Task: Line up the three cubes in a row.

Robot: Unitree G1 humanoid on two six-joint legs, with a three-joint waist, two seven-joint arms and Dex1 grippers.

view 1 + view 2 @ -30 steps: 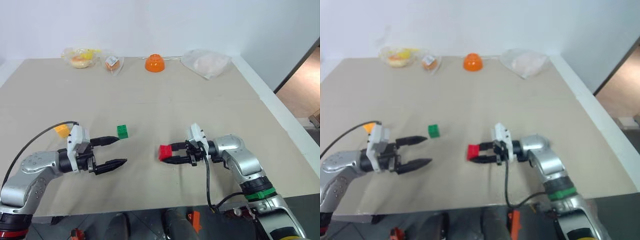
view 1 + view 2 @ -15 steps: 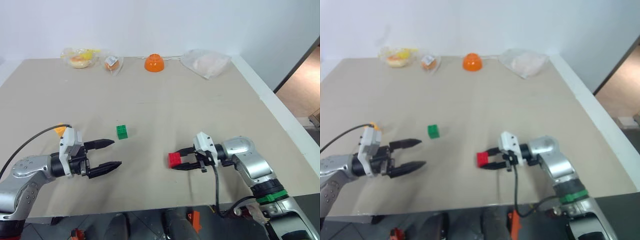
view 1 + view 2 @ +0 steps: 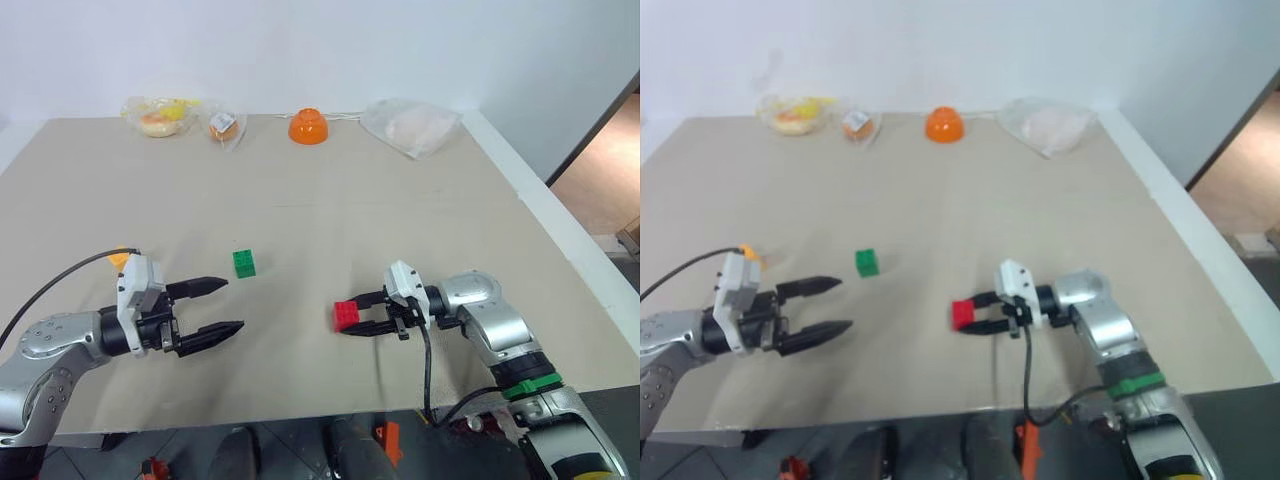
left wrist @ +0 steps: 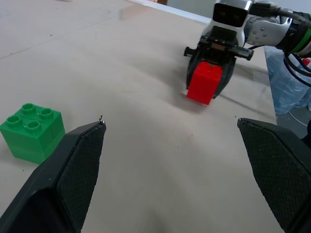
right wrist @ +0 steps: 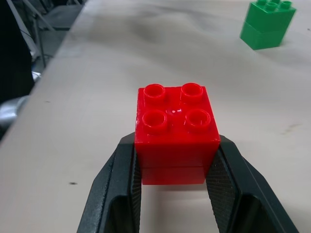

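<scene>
Your red cube sits squeezed between the two black fingers of the right gripper, studs up, low over the table or just on it; you can't tell which. Taking the table as a clock face with twelve at the far wall, this cube is at about five o'clock from the middle.

The green cube stands free on the table at about seven o'clock from the middle, at ten o'clock from the red one and well apart from it. The yellow-orange cube peeks out at nine o'clock from the green one, partly hidden behind the left gripper. That gripper hangs with its fingers spread wide and nothing in them, near the green cube.

These cubes look like hard, light plastic. They won't squash, but their smooth sides could slip. Pinch each one on two flat, opposite sides, low on the body, not on the studs.

Far off at twelve o'clock sit an orange bowl and some plastic bags. Leave those alone.
</scene>
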